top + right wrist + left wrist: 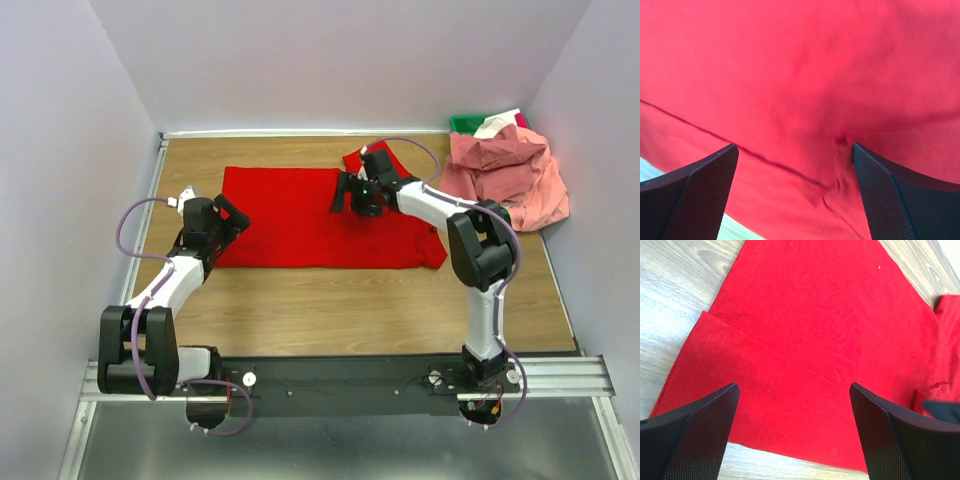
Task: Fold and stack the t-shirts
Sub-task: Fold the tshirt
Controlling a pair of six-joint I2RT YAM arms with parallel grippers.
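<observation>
Both tools stand wide open and neither has hold of anything: the left tool [237, 217] hangs low over the left edge of the red t-shirt [300, 225], and the right tool [352, 203] points down at its upper middle part, just left of a sleeve. From the left wrist the black fingers [700, 435] frame flat red cloth with a strip of tabletop [670, 300] beside it. From the right wrist the red cloth fills the view between the fingers [695, 195], with a small pucker beside the right one; whether a tip touches the cloth I cannot tell. There are two arms, one red t-shirt and one green bin [465, 124]. The red shirt lies partly folded across the middle of the wooden tabletop [350, 300]. The salmon pink t-shirts [505, 175] sit in one crumpled heap at the upper right, in the bin and spilling over its edges; perhaps two or three, the folds hide the count. The left arm rises from the lower left and bends up and to the right. The right arm stands at the lower right, its elbow high and its forearm reaching up and left.
</observation>
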